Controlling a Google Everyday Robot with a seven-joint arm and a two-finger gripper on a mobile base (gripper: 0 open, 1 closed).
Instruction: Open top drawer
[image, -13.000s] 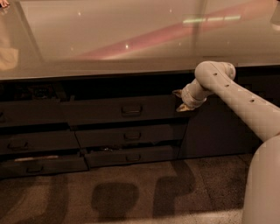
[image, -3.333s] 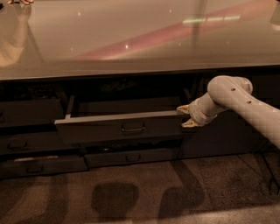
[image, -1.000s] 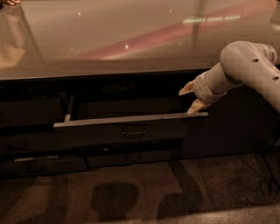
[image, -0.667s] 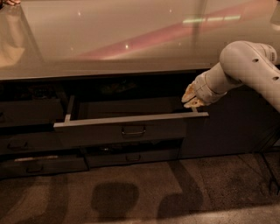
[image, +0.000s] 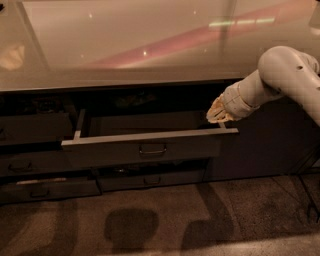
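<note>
The wide dark grey top drawer (image: 115, 149) stands open, the tan gripper (image: 220, 114) at its far right rim — not tugging that edge — its jaws' state I cannot tell.

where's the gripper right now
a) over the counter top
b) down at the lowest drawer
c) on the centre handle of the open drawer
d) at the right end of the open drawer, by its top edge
D: the gripper sits just above the right end of the pulled-out top drawer, well to the right of its centre handle and below the counter's edge.
</note>
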